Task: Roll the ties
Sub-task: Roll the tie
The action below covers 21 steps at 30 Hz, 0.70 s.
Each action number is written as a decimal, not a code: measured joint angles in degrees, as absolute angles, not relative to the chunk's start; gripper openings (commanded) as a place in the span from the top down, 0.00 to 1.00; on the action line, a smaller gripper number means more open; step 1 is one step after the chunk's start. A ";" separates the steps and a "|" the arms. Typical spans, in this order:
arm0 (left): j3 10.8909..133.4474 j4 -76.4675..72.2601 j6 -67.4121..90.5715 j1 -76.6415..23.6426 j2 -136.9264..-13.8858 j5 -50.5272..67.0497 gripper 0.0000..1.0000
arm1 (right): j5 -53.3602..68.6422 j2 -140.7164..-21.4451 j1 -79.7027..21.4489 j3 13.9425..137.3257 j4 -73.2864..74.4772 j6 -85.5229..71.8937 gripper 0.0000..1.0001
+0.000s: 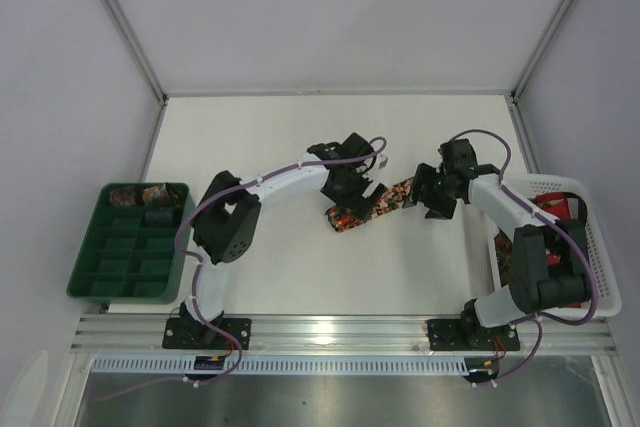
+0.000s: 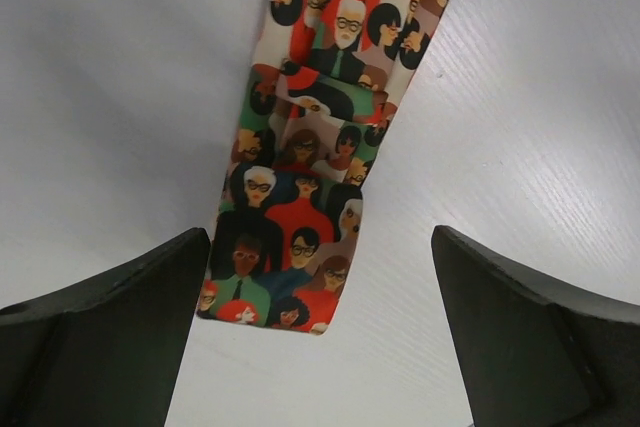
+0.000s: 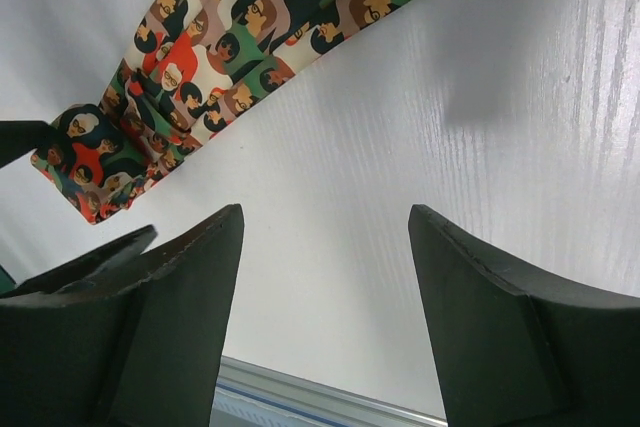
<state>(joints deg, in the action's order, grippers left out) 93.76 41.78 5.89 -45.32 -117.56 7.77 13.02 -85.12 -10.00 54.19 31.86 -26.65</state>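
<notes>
Tie [image 1: 388, 201] central on table [image 1: 300, 272], off edges

The left arm [image 1: 270, 185] and the right arm [image 1: 505, 202] are alike: smooth white tubular links joined by blocky black motor housings. A thin lilac cable [image 1: 482, 131] loops loosely along each one, running back from the hand to a flat black base plate [image 1: 207, 332]. The left hand [image 2: 320, 337] and the right hand [image 3: 325, 287] carry broad, matte black, wedge-shaped fingers [image 3: 500, 317].
</notes>
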 measured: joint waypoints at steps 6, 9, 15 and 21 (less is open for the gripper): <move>93.76 41.28 3.99 -48.40 -120.33 4.58 0.00 | 13.56 -83.99 -9.93 52.56 31.35 -26.65 0.27; 93.73 41.28 3.31 -49.47 -121.16 2.17 0.00 | 13.85 -83.81 -9.80 52.03 31.35 -26.65 0.26; 92.99 40.73 1.91 -51.00 -121.25 -4.80 0.00 | 14.06 -83.42 -9.47 51.16 31.05 -26.61 0.26; 91.48 39.46 1.26 -51.35 -121.25 -8.45 0.00 | 14.44 -83.33 -9.21 50.74 30.94 -26.24 0.26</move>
